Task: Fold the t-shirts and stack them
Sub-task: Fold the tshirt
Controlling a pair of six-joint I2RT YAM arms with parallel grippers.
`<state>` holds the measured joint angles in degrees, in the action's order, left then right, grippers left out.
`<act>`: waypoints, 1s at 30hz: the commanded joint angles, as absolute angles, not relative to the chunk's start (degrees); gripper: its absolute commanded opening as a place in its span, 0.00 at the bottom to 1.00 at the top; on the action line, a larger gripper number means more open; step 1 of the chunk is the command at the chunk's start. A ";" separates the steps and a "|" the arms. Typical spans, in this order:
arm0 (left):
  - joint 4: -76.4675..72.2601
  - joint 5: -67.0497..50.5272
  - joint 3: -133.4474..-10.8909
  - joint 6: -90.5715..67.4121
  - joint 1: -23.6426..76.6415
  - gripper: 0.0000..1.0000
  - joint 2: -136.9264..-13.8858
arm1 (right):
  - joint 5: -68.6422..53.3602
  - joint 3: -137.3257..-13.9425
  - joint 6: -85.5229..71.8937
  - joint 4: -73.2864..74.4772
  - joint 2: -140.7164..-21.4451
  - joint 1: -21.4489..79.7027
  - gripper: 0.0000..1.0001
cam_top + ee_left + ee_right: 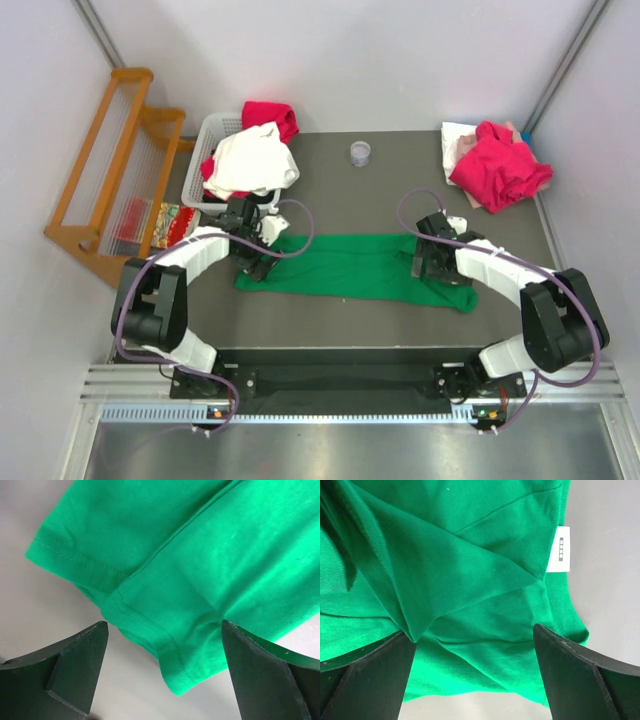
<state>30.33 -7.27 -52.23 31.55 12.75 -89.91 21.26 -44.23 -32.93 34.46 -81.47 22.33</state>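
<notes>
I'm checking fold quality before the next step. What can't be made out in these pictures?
- Top view: the left gripper and right gripper cover both ends of the green t-shirt.
- Top view: the white t-shirt hides what else lies in the basket.
- Top view: the magenta t-shirt covers the pile beneath; only pale edges show.
- Right wrist view: print on the label is too small to read.
</notes>
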 commanded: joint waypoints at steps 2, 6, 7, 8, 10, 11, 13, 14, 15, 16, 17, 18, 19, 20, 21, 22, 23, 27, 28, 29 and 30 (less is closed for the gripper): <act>26.46 -2.91 -51.42 31.46 14.50 0.99 -86.57 | 20.21 -44.47 -33.84 32.61 -81.56 21.97 0.98; 25.84 -2.20 -51.41 31.12 15.29 0.99 -86.93 | 20.30 -44.74 -33.66 32.87 -81.39 22.06 0.98; 25.93 -2.46 -52.03 30.77 15.38 0.99 -86.58 | 20.39 -44.74 -33.58 32.96 -81.47 21.97 0.98; 25.93 -2.98 -52.29 30.59 15.47 0.99 -86.14 | 20.56 -44.65 -33.57 32.96 -81.30 21.97 0.98; 26.63 -3.43 -52.82 30.50 16.52 0.99 -85.87 | 20.65 -44.65 -33.66 32.96 -81.39 21.97 0.98; 27.07 -3.95 -52.82 30.59 17.05 0.99 -86.22 | 20.48 -44.65 -33.58 32.78 -81.47 21.97 0.98; 28.47 -6.49 -52.82 31.11 18.71 0.99 -87.53 | 20.39 -44.74 -33.57 32.78 -81.56 21.89 0.98; 29.52 -7.11 -52.82 31.29 19.42 0.99 -88.15 | 20.30 -45.00 -33.57 32.78 -81.65 21.97 0.98; 29.88 -7.73 -53.08 31.38 20.64 0.99 -89.37 | 20.30 -45.09 -33.57 32.78 -81.74 21.97 0.98; 30.14 -9.21 -53.35 31.20 21.00 0.99 -89.99 | 20.30 -45.17 -33.49 32.78 -81.65 22.06 0.98; 31.36 -10.10 -53.96 30.94 21.09 0.99 -90.70 | 20.22 -45.35 -33.57 32.87 -81.65 22.06 0.98; 31.38 -10.28 -54.92 30.59 21.01 0.99 -92.18 | 20.13 -45.44 -33.40 32.96 -81.56 21.97 0.98; 31.38 -10.37 -55.19 30.41 20.83 0.99 -92.81 | 20.30 -45.53 -33.40 32.96 -81.56 21.97 0.98; 31.38 -11.33 -55.37 30.41 20.40 0.99 -93.86 | 20.30 -45.61 -33.40 33.13 -81.39 22.06 0.98; 31.38 -11.69 -55.55 30.32 20.22 0.99 -94.39 | 20.30 -45.70 -33.31 33.13 -81.39 21.97 0.98; 31.12 -12.12 -55.55 30.24 20.04 0.99 -95.00 | 20.22 -45.62 -33.31 33.05 -81.39 22.06 0.98; 30.68 -11.87 -55.55 29.97 19.87 0.99 -96.31 | 20.21 -45.62 -33.31 33.05 -81.30 21.97 0.98; 30.58 -11.95 -55.90 29.71 18.55 0.99 -99.57 | 20.13 -45.35 -33.22 32.87 -81.21 22.06 0.99; 30.76 -11.78 -56.07 29.71 18.37 0.99 -100.02 | 20.21 -45.18 -33.14 32.70 -81.21 22.06 0.99; 30.94 -11.78 -56.34 29.71 17.93 0.99 -99.76 | 20.21 -45.09 -32.96 32.78 -81.12 21.97 0.99; 31.20 -11.86 -56.42 29.71 17.58 0.99 -99.06 | 20.13 -45.09 -32.96 32.78 -81.12 22.06 0.99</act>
<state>32.53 -10.72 -56.93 30.41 19.14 -95.85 19.86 -44.25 -33.06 33.91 -81.52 22.33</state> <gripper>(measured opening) 0.990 0.989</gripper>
